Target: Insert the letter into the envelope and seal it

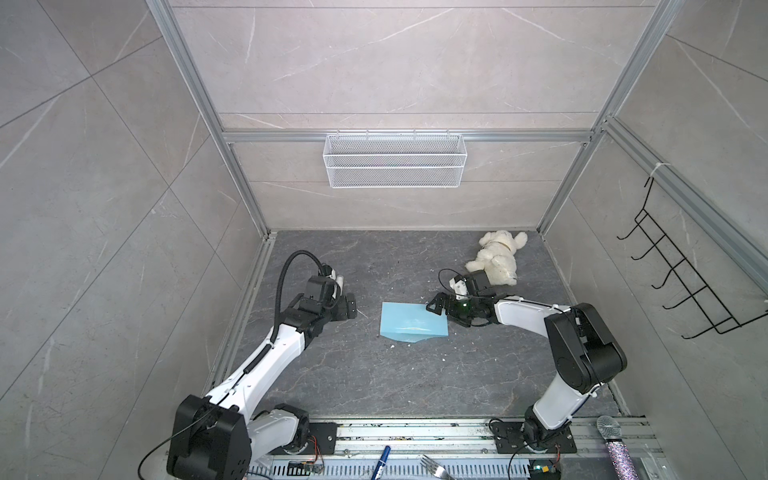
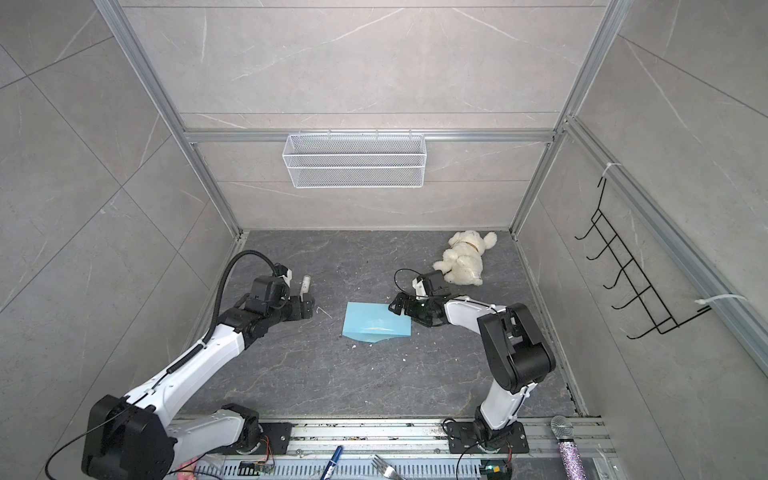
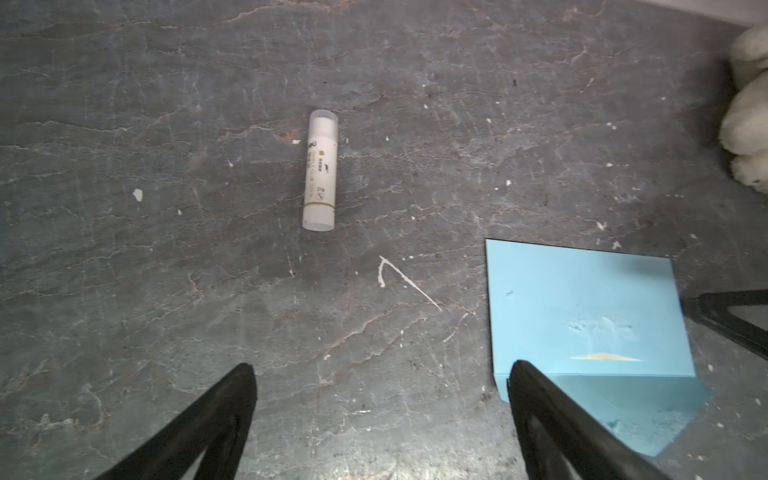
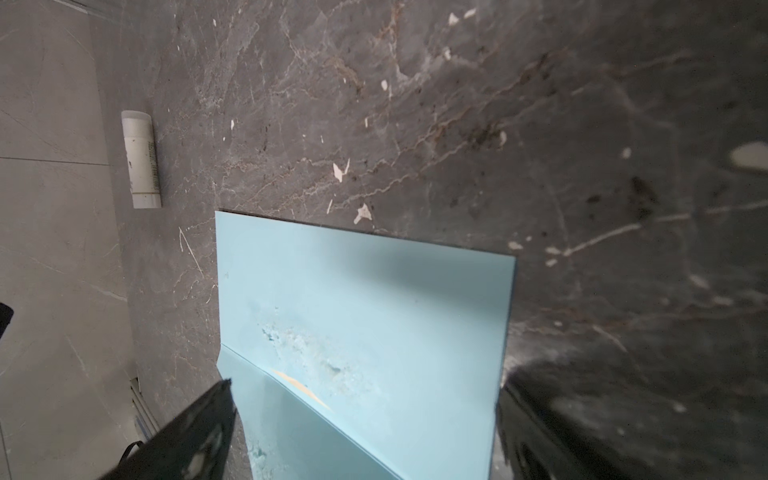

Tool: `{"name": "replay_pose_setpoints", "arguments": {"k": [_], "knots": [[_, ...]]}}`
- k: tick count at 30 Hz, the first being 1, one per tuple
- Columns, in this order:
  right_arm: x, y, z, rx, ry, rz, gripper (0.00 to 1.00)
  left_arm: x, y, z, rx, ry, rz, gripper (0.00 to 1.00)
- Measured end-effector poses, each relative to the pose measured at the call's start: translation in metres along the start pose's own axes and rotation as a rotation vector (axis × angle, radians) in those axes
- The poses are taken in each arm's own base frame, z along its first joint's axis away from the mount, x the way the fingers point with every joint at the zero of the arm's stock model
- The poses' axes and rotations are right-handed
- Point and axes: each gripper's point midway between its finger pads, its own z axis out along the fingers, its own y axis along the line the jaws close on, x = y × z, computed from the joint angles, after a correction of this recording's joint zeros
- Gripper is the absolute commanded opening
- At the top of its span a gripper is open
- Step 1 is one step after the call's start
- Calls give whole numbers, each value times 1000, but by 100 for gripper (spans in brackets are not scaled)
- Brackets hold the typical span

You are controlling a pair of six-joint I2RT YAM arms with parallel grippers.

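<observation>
The light blue envelope (image 1: 411, 322) (image 2: 374, 320) lies flat in the middle of the dark table, its triangular flap (image 3: 623, 411) folded out toward the near side. Of the letter, only a thin tan sliver (image 3: 604, 357) (image 4: 299, 386) shows at the envelope's mouth. My right gripper (image 1: 438, 305) (image 4: 365, 384) is open at the envelope's right end, its fingers spread either side of the envelope's width. My left gripper (image 1: 353, 307) (image 3: 380, 370) is open and empty, left of the envelope, with one fingertip (image 3: 528, 382) over the envelope's near left corner in the left wrist view.
A white glue stick (image 3: 320, 170) (image 2: 305, 284) lies on the table just beyond my left gripper. A white plush toy (image 1: 496, 257) lies at the back right. A wire basket (image 1: 395, 160) hangs on the back wall. A microphone (image 1: 613, 440), fork (image 1: 434, 465) and pen (image 1: 382, 457) lie on the front rail.
</observation>
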Motion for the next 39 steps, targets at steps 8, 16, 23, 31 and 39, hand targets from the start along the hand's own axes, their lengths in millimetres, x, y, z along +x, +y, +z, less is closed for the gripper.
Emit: {"name": "replay_pose_setpoints", "arguments": {"k": [8,16,23,31,39], "knots": [[-1,1,-17,47,-22,-2,99,-1,15,43,-66,129,45,89],[-19,45,-94,5,-210,-139,99,-16,25,86,-103,214,88,75],[-10,41,-104,38,-205,-160,99,-22,36,116,-125,265,101,67],[1,30,-99,60,-171,-147,99,-19,43,133,-124,309,103,58],[6,26,-100,70,-162,-142,99,-18,47,143,-120,339,101,50]]}}
